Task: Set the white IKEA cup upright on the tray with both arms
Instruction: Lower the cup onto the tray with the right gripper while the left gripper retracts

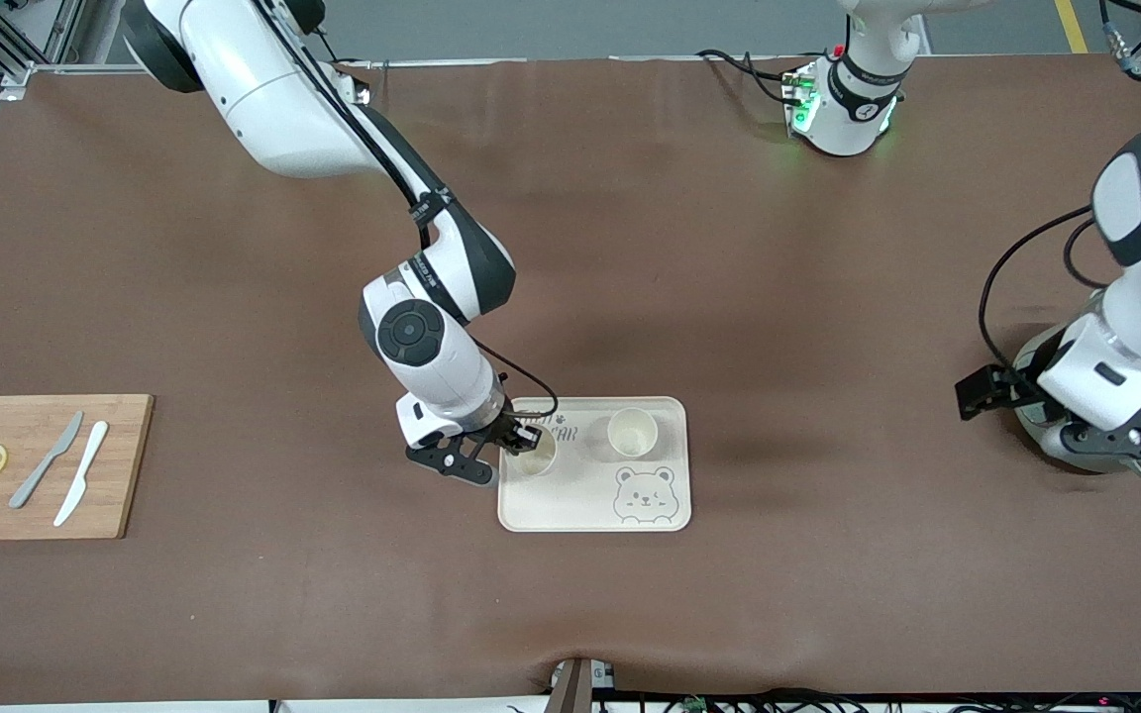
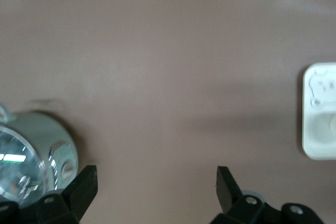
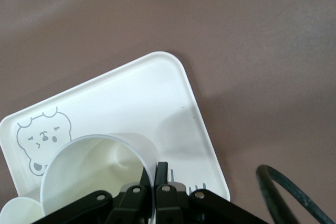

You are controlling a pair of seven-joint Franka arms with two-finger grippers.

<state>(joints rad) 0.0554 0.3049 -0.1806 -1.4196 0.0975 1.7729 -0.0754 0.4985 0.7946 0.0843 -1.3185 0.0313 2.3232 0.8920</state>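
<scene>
Fingers of the right gripper (image 1: 521,443) are pinching the rim of a cup (image 1: 536,458) held just above the tray (image 1: 570,505), beside a second cup (image 1: 632,433). The left gripper (image 2: 156,182) is moving, fingers spread, over the counter (image 1: 828,327) near its own base.

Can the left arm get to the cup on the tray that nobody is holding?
Probably yes. The free cup stands on the tray toward the left arm's end, with bare table between. The left gripper is open; the right gripper pinches the other cup.
</scene>
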